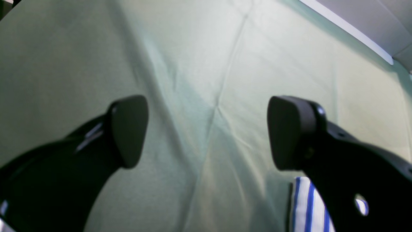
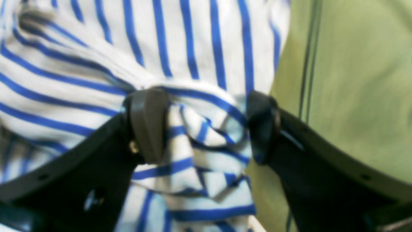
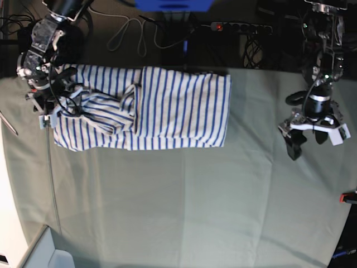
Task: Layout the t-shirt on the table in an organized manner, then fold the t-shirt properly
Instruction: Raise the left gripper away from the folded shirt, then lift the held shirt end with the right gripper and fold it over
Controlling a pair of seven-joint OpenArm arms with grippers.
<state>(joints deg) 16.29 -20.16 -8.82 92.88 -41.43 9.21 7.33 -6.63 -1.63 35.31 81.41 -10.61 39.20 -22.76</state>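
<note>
Right gripper (image 2: 206, 125): closest to its own wrist camera; the jaws are part open around a bunched wad of the t-shirt (image 2: 199, 151), not yet closed on it. Judged not yet a firm pinch.
Where it is: in the base view the right gripper (image 3: 47, 109) sits at the shirt's crumpled end, near the table's left edge in that view.
Left gripper (image 1: 207, 132): jaws wide apart, nothing between them, only bare cloth of the table (image 1: 206, 58) below. A strip of striped fabric shows at the bottom edge of its wrist view, beside one finger but not held.
Left gripper's place: in the base view the left gripper (image 3: 315, 131) hovers over the table (image 3: 184, 206), well apart from the shirt's nearest edge.
T-shirt (image 3: 150, 109): lies along the far side of the table; the end toward the left gripper is fairly flat and squared, the end at the right gripper is rumpled into folds and ridges.
Beyond the table: cables and a power strip (image 3: 240, 26) on the dark floor.
Step in hand: laying out, judged, though folding has started.
Next move calls for: drawing the bunched end outward to flatten it, likely with the left gripper brought over to pin or tension the flat end.
</note>
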